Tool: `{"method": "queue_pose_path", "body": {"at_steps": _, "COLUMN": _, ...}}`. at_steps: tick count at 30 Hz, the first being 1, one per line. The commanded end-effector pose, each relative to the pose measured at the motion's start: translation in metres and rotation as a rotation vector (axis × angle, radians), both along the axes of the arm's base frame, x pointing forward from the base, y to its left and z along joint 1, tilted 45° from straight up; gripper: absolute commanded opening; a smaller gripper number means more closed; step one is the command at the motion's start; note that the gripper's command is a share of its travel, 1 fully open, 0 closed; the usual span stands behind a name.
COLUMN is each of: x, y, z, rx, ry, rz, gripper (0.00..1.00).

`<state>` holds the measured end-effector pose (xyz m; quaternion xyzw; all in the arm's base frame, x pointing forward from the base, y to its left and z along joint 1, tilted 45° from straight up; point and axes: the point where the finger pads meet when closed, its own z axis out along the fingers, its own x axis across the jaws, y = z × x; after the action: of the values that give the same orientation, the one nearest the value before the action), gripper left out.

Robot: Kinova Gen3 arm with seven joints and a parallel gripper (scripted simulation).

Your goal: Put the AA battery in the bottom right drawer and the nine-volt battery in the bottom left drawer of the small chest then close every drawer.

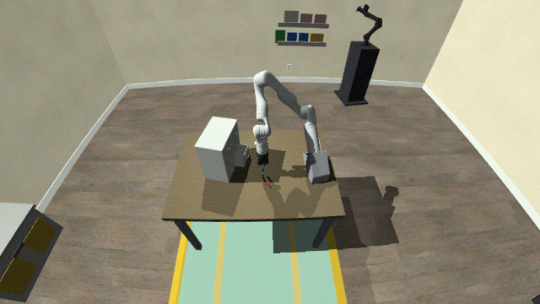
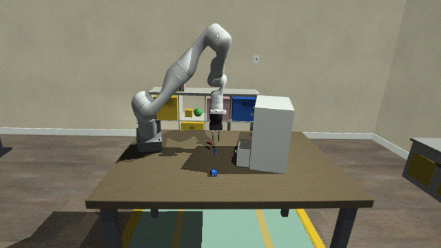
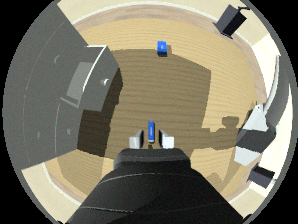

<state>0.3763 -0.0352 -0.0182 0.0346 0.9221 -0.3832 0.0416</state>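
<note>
My gripper (image 2: 216, 140) (image 3: 151, 136) is partly open and empty, pointing down above the table. The AA battery (image 1: 262, 171) (image 2: 216, 151) (image 3: 151, 131), a slim blue cylinder, lies on the table below it, lengthwise between the fingers in the wrist view. The nine-volt battery (image 2: 213, 173) (image 3: 162, 48), a blue block, lies on the table farther off; the arm hides it in the top view. The white chest (image 1: 217, 132) (image 2: 270, 138) (image 3: 35, 100) stands upright. Its bottom right drawer (image 1: 241, 156) (image 2: 243, 158) (image 3: 100, 92) is partly out and looks level. The other drawers look pushed in.
A small red object (image 1: 267, 186) (image 2: 209, 142) lies on the table (image 1: 253, 208) (image 2: 172, 187) near the AA battery, on the side towards the top camera. The arm's grey base (image 1: 317, 168) (image 2: 149, 141) stands opposite the chest's drawer fronts.
</note>
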Motion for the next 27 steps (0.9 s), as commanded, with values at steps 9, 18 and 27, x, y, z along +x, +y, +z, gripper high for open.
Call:
{"method": "queue_pose_path", "body": {"at_steps": 9, "x": 0.0, "y": -0.001, "z": -0.002, "rx": 0.002, "ry": -0.001, "rz": 0.0, "gripper": 0.61}}
{"method": "queue_pose_path", "body": {"at_steps": 18, "x": 0.001, "y": -0.014, "z": -0.015, "rx": 0.002, "ry": -0.001, "rz": 0.0, "gripper": 0.61}}
{"method": "queue_pose_path", "body": {"at_steps": 27, "x": 0.002, "y": -0.027, "z": -0.028, "rx": 0.002, "ry": -0.001, "rz": 0.0, "gripper": 0.61}}
